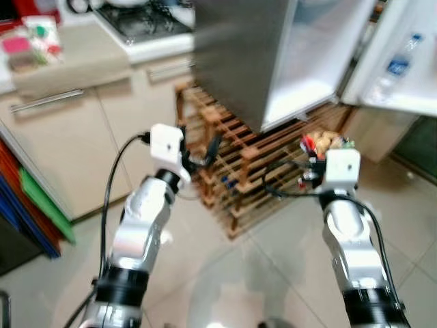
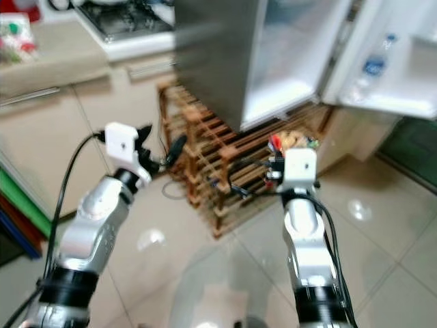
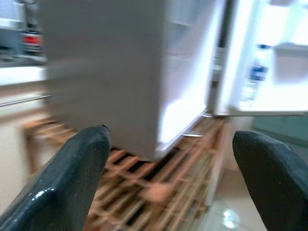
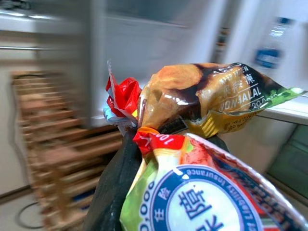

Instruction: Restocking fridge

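The grey fridge (image 1: pixel 246 61) stands ahead with its door (image 1: pixel 403 82) swung open to the right; a water bottle (image 1: pixel 397 67) sits in the door shelf. My right gripper (image 1: pixel 319 152) is raised in front of the fridge's lower edge, shut on a bunch of food packets (image 4: pixel 211 96): a brown and green one on top, and a red, white and blue one (image 4: pixel 197 197) nearer the camera. My left gripper (image 1: pixel 205 156) is held up to the left of the fridge, open and holding nothing; its fingers (image 3: pixel 72 183) stand wide apart.
A low wooden slatted rack (image 1: pixel 232 171) lies on the tiled floor under and in front of the fridge. Beige cabinets (image 1: pixel 68 137) run along the left, topped by a counter with packets (image 1: pixel 31 44) and a gas hob (image 1: pixel 143 20).
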You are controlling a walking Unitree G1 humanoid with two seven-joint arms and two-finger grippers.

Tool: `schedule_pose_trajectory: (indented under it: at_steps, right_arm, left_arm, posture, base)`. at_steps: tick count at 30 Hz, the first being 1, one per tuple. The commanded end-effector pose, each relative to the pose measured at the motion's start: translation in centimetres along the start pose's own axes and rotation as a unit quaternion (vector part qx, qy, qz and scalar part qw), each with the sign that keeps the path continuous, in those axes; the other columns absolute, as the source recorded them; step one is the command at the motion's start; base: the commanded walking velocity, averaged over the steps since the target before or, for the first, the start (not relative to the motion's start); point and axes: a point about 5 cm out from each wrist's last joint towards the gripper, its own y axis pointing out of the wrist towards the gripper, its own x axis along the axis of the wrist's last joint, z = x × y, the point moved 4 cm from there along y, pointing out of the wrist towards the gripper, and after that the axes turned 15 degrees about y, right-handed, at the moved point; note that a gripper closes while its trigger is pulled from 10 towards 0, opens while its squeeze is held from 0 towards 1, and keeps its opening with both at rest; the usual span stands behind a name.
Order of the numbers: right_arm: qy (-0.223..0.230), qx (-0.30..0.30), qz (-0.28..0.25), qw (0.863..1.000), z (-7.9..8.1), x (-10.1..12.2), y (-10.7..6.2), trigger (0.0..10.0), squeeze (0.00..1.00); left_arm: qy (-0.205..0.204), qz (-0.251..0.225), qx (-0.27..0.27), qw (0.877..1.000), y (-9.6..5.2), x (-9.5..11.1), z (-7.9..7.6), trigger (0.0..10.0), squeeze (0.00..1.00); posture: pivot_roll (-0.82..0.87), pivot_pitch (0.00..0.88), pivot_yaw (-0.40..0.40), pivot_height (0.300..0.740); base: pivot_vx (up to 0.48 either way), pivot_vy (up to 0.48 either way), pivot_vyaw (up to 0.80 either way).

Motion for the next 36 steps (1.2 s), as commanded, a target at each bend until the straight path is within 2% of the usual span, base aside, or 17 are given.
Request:
schedule_pose_trajectory:
  at_steps: [1, 7, 10, 13, 15, 17, 20, 24, 28, 32, 36]
  right_arm:
    - [-0.005, -0.013, -0.008, 1.0, -1.0, 0.3, 0.0, 10.0, 0.0]
    - [0.004, -0.024, -0.003, 1.0, -1.7, -0.1, -0.4, 10.0, 0.0]
    - [0.007, -0.03, 0.0, 1.0, -2.0, -0.4, -0.6, 10.0, 0.0]
    - [0.008, -0.032, 0.0, 0.999, -2.2, -0.4, -0.6, 10.0, 0.0]
    - [0.008, -0.031, -0.003, 0.999, -2.2, -0.3, -0.5, 10.0, 0.0]
    - [0.01, -0.029, -0.008, 1.0, -2.1, -0.1, -0.5, 10.0, 0.0]
    - [0.025, -0.035, -0.011, 0.999, -2.5, -0.1, -0.6, 10.0, 0.0]
    - [0.037, -0.044, -0.009, 0.998, -3.2, -0.5, -1.0, 10.0, 0.0]
    - [0.035, -0.041, -0.004, 0.999, -3.1, -0.8, -1.1, 10.0, 0.0]
    - [0.036, -0.041, 0.002, 0.998, -3.0, -1.2, -1.1, 10.0, 0.0]
    - [0.042, -0.044, 0.012, 0.998, -2.8, -1.7, -1.1, 10.0, 0.0]
  left_arm:
    - [0.003, 0.009, -0.012, 1.0, 0.3, -0.3, -0.9, 10.0, 0.0]
    - [-0.001, 0.018, -0.006, 1.0, 0.4, -0.8, -0.7, 10.0, 0.0]
    - [0.011, 0.038, 0.025, 0.999, 0.3, -1.6, 0.5, 10.0, 0.0]
    - [0.005, 0.042, 0.044, 0.998, 0.4, -1.8, 1.1, 10.0, 0.0]
    - [0.003, 0.085, 0.105, 0.991, 0.1, -3.2, 3.1, 10.0, 0.0]
    - [-0.032, 0.124, 0.154, 0.98, -0.6, -4.8, 4.7, 10.0, 0.0]
    - [-0.048, 0.127, 0.167, 0.977, -1.2, -5.4, 5.5, 10.0, 0.0]
    - [-0.031, 0.087, 0.143, 0.985, -1.6, -4.1, 5.2, 10.0, 0.0]
    - [-0.015, 0.082, 0.132, 0.988, -1.4, -3.8, 4.7, 10.0, 0.0]
    - [0.018, 0.06, 0.076, 0.995, -0.7, -2.7, 3.1, 10.0, 0.0]
    - [0.016, 0.048, 0.048, 0.998, -0.4, -2.1, 2.2, 10.0, 0.0]
  posture:
    - [-0.08, 0.0, 0.022, 0.74]
    - [-0.08, 0.0, 0.022, 0.74]
    - [-0.07, 0.0, 0.017, 0.74]
    - [-0.08, 0.0, 0.013, 0.74]
    - [-0.08, 0.0, 0.013, 0.74]
    - [-0.08, 0.0, 0.011, 0.74]
    - [-0.08, 0.0, 0.009, 0.74]
    - [-0.07, 0.0, 0.006, 0.74]
    - [-0.06, 0.0, 0.008, 0.74]
    - [-0.05, 0.0, 0.008, 0.74]
    - [-0.05, 0.0, 0.011, 0.74]
  base:
    - [0.0, -0.446, 0.0]
    - [0.0, -0.425, 0.0]
    - [0.102, 0.0, 0.0]
    - [0.0, 0.0, 0.0]
    - [0.0, 0.0, 0.0]
    - [0.0, 0.0, 0.0]
    - [0.0, 0.0, 0.0]
    - [0.0, 0.0, 0.0]
    - [0.458, 0.0, 0.0]
    - [0.441, 0.0, 0.0]
    - [0.429, 0.0, 0.0]
